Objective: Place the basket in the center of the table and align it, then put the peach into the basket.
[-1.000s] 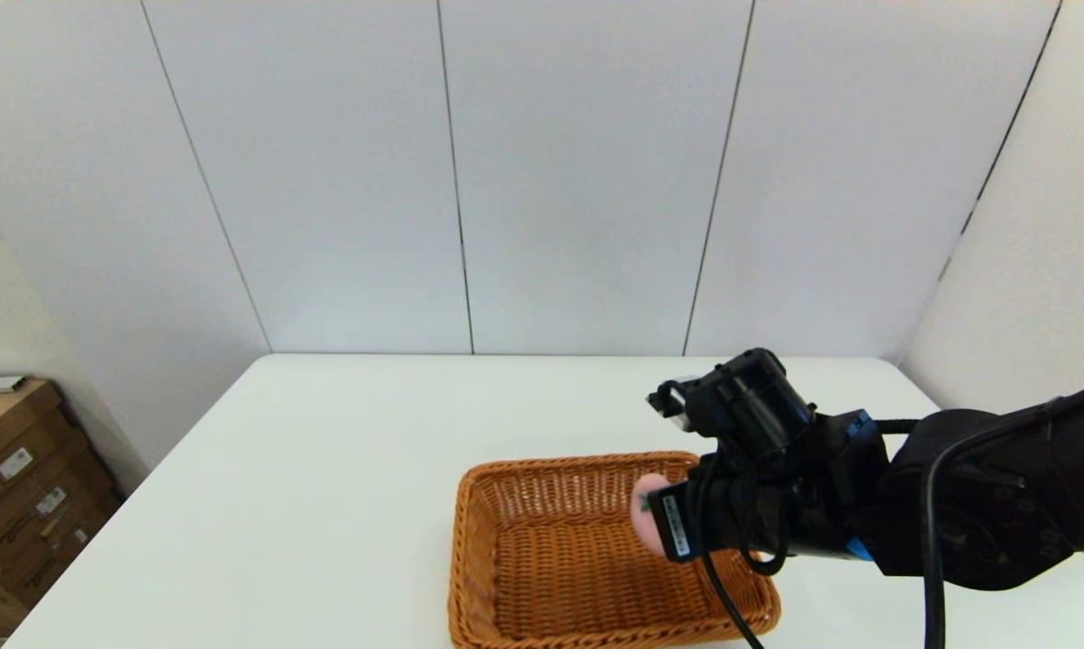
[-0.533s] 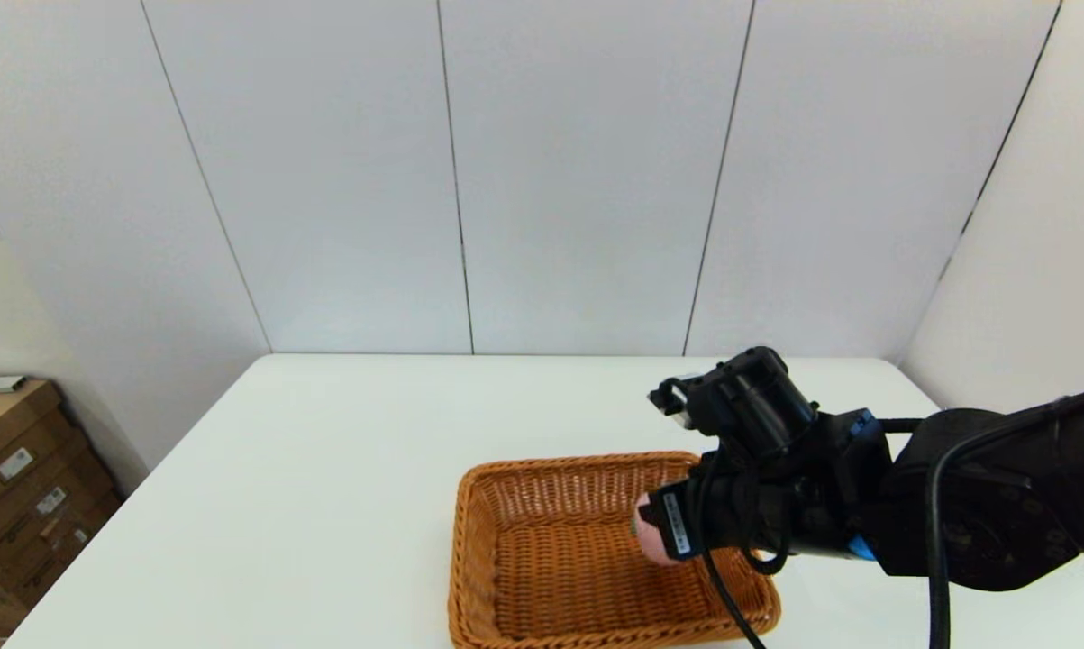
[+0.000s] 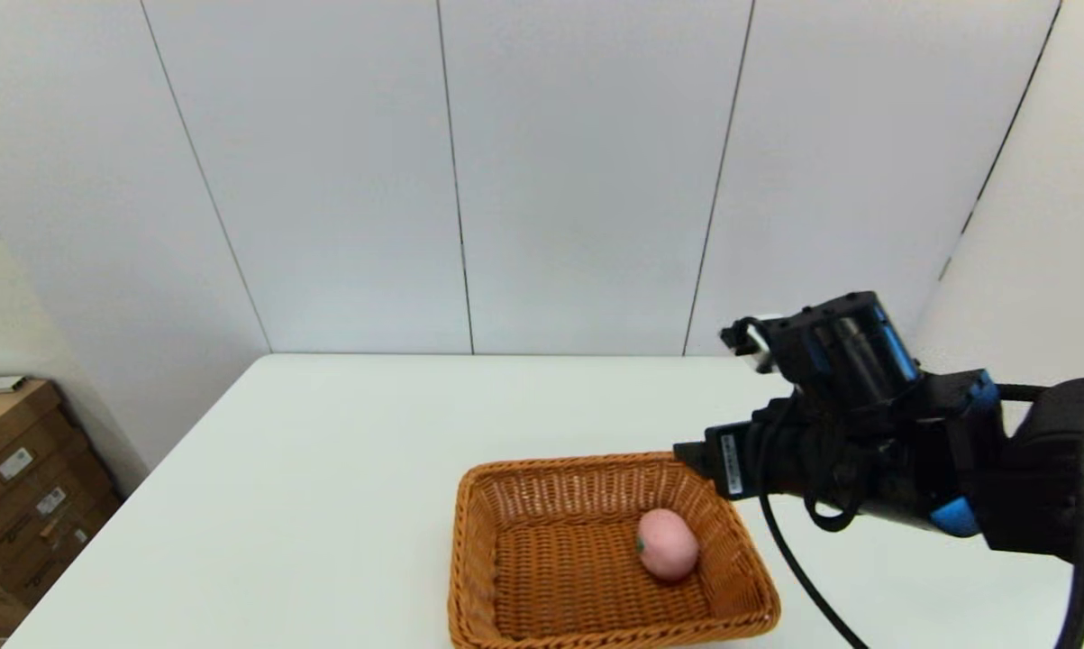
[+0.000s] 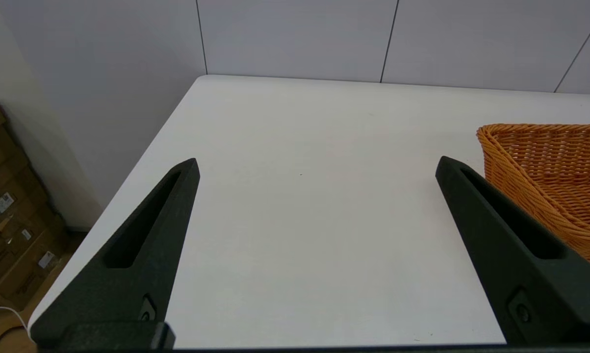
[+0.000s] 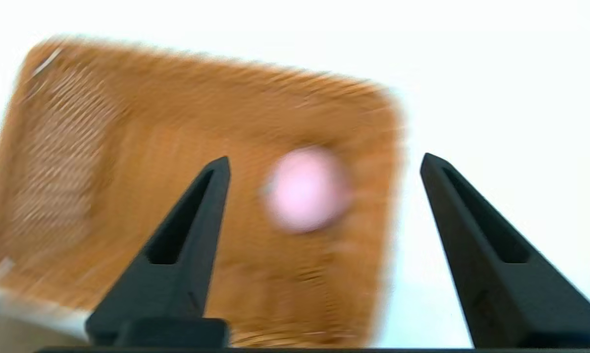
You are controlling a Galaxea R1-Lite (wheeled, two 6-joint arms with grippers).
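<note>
The orange-brown wicker basket (image 3: 542, 577) sits on the white table (image 3: 325, 469) near its front edge. Inside it, toward the right side, lies the pale pink peach (image 3: 666, 543), with nothing touching it. My right gripper (image 3: 699, 455) hovers above the basket's far right corner, open and empty. In the right wrist view the peach (image 5: 307, 189) rests in the basket (image 5: 128, 171) below the spread right gripper (image 5: 324, 158). My left gripper (image 4: 317, 164) is open over bare table (image 4: 299, 220), left of the basket (image 4: 545, 162).
Cardboard boxes (image 3: 19, 487) are stacked on the floor beyond the table's left edge, and the boxes (image 4: 5, 211) also show in the left wrist view. White wall panels close off the far side of the table.
My right gripper has let go of the peach, which now lies in the basket. The gripper has lifted and drawn back to the right.
</note>
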